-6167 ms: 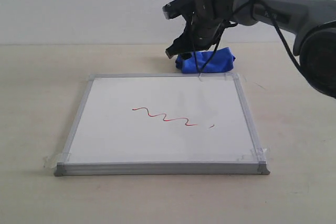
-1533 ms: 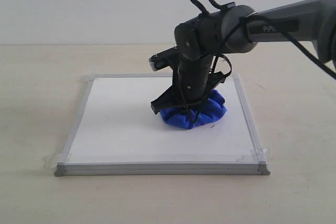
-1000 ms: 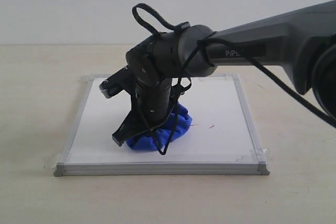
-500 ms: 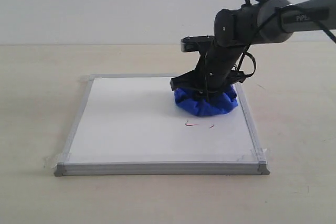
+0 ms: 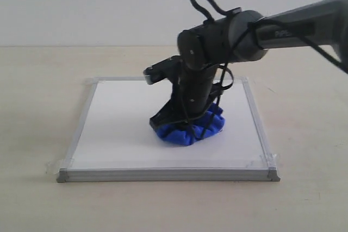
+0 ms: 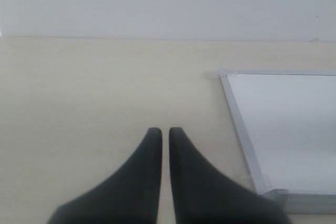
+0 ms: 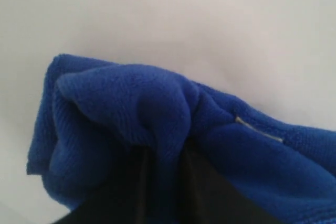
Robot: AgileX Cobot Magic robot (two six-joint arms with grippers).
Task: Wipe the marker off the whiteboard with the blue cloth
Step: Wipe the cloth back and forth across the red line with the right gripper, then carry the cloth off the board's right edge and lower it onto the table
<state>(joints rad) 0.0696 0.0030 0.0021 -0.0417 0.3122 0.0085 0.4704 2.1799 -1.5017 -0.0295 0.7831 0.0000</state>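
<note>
The whiteboard (image 5: 119, 129) lies flat on the table, grey-framed with tape at its corners; two corners also show in the left wrist view (image 6: 283, 124). My right gripper (image 5: 187, 126) presses the bunched blue cloth (image 5: 190, 132) onto the board's middle, a little right of centre. In the right wrist view the blue cloth (image 7: 157, 114) bulges over my right gripper (image 7: 165, 177), whose dark fingers are shut on a fold of it. No red marker line shows; any left is hidden under cloth and arm. My left gripper (image 6: 164, 132) hovers shut over bare table off the board's corner.
The beige table (image 5: 38, 80) runs all round the board, with a pale wall (image 5: 81, 4) behind. The right arm (image 5: 293, 23) reaches in from the upper right, a black cable loop (image 5: 204, 1) rising above its wrist.
The right gripper has dragged the cloth from the board's upper right down and left over where the last red marks lay. Those marks no longer show.
</note>
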